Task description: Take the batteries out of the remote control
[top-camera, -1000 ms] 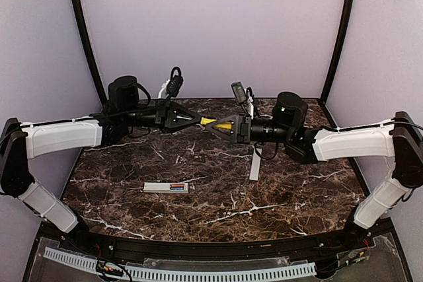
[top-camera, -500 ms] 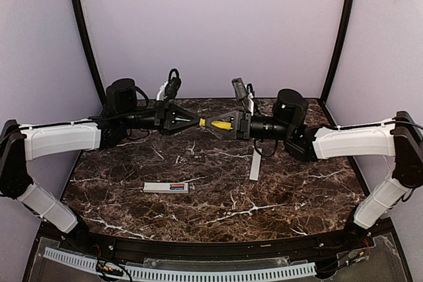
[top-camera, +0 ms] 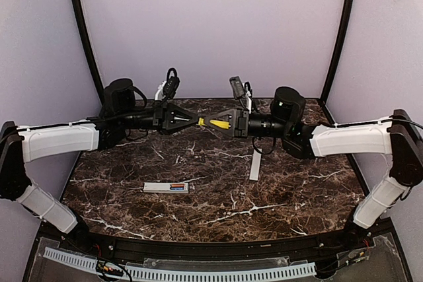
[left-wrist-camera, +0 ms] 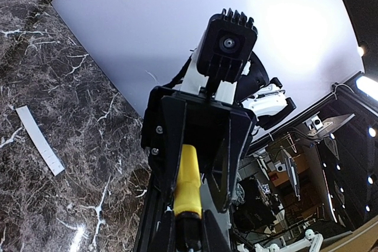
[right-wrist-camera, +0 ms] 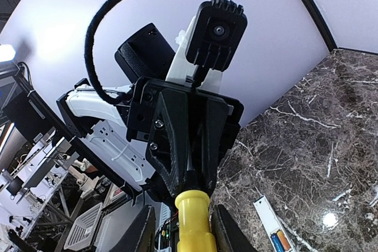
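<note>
The remote control (top-camera: 160, 187) lies face down on the marble near the front, its bay open. The batteries (top-camera: 176, 187), one orange-red and one blue, sit inside it (right-wrist-camera: 279, 242). The remote's flat white cover (top-camera: 255, 164) lies apart at the right. Both grippers meet in the air at the back around a yellow-handled screwdriver (top-camera: 221, 124). My left gripper (left-wrist-camera: 188, 233) is shut on its black neck. My right gripper (right-wrist-camera: 184, 219) straddles the yellow handle (right-wrist-camera: 194, 216); one finger is close against it and a narrow gap shows beside the other.
The marble table (top-camera: 297, 189) is walled by lilac panels with black corner posts. The white cover (left-wrist-camera: 39, 140) lies flat near the table's right middle. A black rail and a white cable chain (top-camera: 198, 272) run along the near edge.
The right gripper has slid left along the yellow handle toward the left gripper, and its jaws have narrowed. Both wrists sit slightly farther left. Remote and cover have not moved.
</note>
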`<state>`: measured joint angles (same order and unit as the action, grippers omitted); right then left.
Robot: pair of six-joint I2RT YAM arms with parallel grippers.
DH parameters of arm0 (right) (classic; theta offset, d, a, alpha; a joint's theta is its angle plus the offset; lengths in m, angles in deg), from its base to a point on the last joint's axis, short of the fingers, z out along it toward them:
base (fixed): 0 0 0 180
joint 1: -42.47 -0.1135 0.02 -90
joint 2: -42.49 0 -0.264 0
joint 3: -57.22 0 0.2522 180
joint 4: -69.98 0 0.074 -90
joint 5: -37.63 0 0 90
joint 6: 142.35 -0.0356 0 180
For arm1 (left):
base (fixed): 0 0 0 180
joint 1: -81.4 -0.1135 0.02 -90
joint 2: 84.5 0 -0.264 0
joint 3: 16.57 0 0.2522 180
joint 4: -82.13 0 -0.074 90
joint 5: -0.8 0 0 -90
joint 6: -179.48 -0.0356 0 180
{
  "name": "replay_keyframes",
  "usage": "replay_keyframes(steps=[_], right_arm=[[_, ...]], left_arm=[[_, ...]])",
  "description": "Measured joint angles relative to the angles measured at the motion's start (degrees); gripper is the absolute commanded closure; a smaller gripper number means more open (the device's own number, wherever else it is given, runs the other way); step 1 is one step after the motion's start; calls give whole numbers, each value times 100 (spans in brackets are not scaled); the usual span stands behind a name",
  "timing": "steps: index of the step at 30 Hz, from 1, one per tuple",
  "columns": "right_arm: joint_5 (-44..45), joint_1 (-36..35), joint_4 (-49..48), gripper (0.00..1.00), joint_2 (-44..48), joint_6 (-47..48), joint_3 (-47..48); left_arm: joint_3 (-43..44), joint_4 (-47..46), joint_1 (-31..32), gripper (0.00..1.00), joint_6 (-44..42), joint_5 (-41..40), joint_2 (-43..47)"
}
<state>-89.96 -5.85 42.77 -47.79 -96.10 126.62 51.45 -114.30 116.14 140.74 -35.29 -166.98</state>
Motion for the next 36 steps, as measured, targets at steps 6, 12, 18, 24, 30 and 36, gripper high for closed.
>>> replay_keyframes(steps=[6, 12, 18, 24, 30, 36], right_arm=[[-35, 0, 79, 77, -15, -2, 20], [-66, 11, 157, 79, -17, -2, 33], [-142, 11, 201, 81, -63, -2, 94], [-212, 20, 243, 93, -70, 15, 111], [-275, 37, 332, 100, -74, 42, 168], [-243, 35, 474, 100, -26, 111, 146]], left_arm=[[0, 39, 0, 100, -114, 11, 7], [0, 76, 15, 100, -245, 22, 26], [0, 157, 13, 100, -308, 13, 59], [0, 168, 13, 100, -332, 39, 63], [2, 164, 15, 99, -352, 46, 66], [2, 328, 28, 67, -461, -9, 96]])
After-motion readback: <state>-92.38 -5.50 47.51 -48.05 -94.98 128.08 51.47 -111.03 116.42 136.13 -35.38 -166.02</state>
